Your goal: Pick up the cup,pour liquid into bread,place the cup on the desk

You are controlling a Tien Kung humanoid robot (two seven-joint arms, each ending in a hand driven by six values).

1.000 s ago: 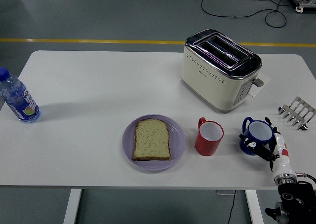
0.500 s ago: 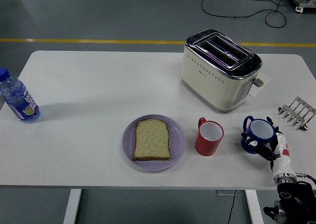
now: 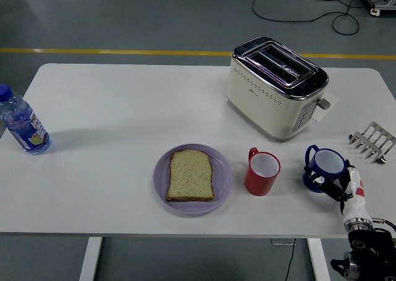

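A blue cup (image 3: 326, 164) with one handle stands upright on the white table (image 3: 124, 108) at the front right. My right hand (image 3: 335, 185) is low at its near side, the black fingers (image 3: 320, 181) closing round the cup's lower body. A slice of bread (image 3: 191, 174) lies on a purple plate (image 3: 162, 183) at the front centre. Between the plate and the blue cup stands a red mug (image 3: 262, 171), upright. My left arm does not show.
A cream toaster (image 3: 275, 86) stands behind the cups at the back right. A metal toast rack (image 3: 372, 142) is near the right edge. At the far left edge stands a water bottle (image 3: 21, 123).
My right hand has stayed in place, and its fingers have closed further round the blue cup. The cup has shifted slightly to the right.
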